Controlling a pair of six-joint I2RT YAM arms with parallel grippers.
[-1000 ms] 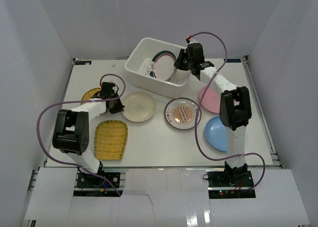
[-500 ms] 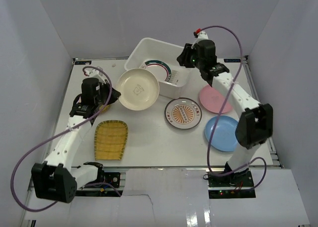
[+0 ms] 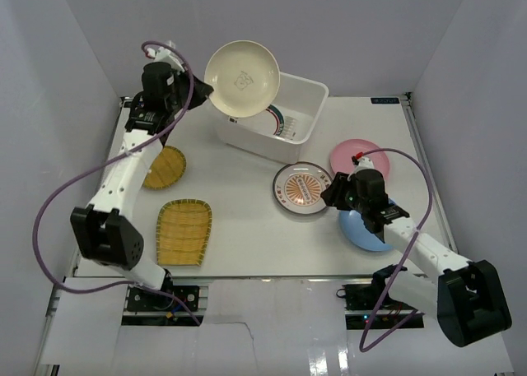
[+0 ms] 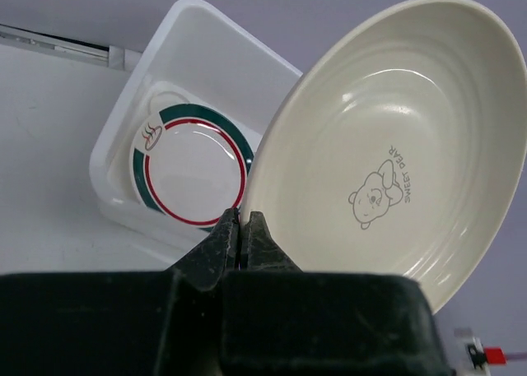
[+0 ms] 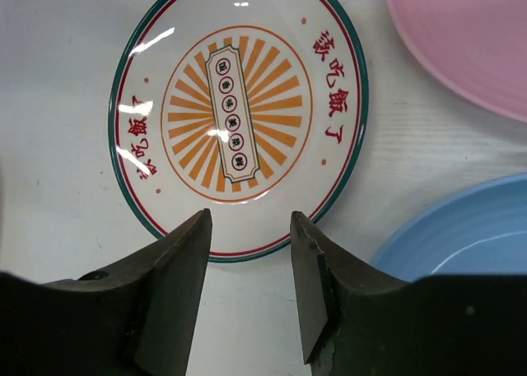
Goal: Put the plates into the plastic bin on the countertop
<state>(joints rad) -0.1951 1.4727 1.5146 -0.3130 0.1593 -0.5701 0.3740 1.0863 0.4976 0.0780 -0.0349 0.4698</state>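
Observation:
My left gripper [image 3: 196,90] [image 4: 241,225] is shut on the rim of the cream plate [image 3: 241,78] [image 4: 395,146]. It holds the plate tilted in the air over the left end of the plastic bin [image 3: 311,106] [image 4: 115,137]. Inside the bin lies the green-red-rimmed plate [image 3: 282,123] [image 4: 191,174]. My right gripper [image 3: 333,193] [image 5: 249,228] stands open just above the near rim of the orange-patterned plate [image 3: 303,188] [image 5: 239,117], with nothing between its fingers.
On the countertop [image 3: 247,228] lie a pink plate [image 3: 350,156] [image 5: 469,39], a blue plate [image 3: 366,229] [image 5: 461,236] partly under my right arm, a yellow round plate [image 3: 165,166] and a yellow rectangular plate [image 3: 184,230]. White walls enclose the table.
My left gripper picked the cream plate off the table and lifted it over the bin. My right gripper let go of the green-red-rimmed plate in the bin, opened, and came back to the orange-patterned plate.

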